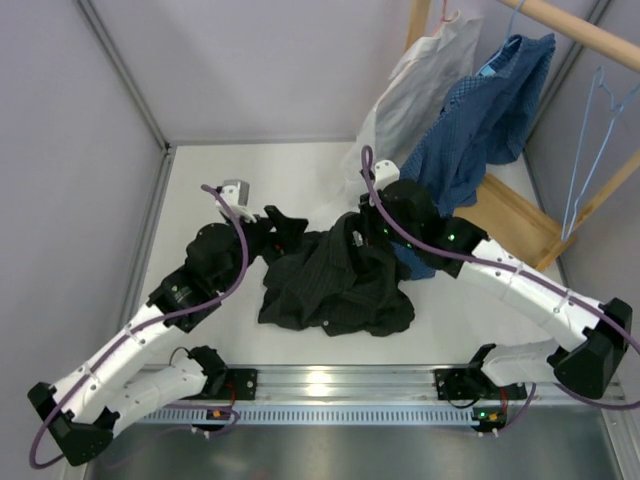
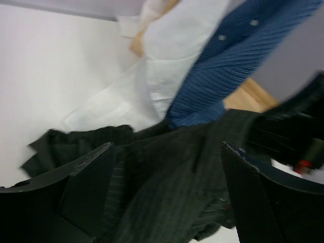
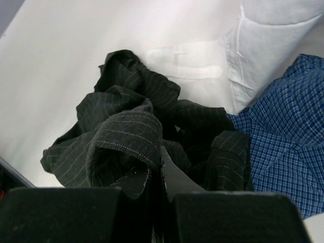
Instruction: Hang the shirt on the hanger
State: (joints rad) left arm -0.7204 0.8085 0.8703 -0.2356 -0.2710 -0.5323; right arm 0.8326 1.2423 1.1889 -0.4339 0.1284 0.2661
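Two arms work the crumpled shirt (image 1: 335, 285) on the table (image 1: 220, 180), right gripper (image 3: 153, 169) pinching a fold, left gripper (image 2: 167, 152) open over it; the hanger (image 1: 585, 160) hangs well apart, so next, probably, lift and find the collar.

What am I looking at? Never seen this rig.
Two robot arms bolted at the near edge of a table. One camera looks down from above and behind them; the other two sit on the left and right wrists. A crumpled black shirt lies on the table. The right gripper is shut on a fold of it; the left gripper stands open over it. A blue shirt and a white shirt hang behind; a light-blue wire hanger hangs empty at right.
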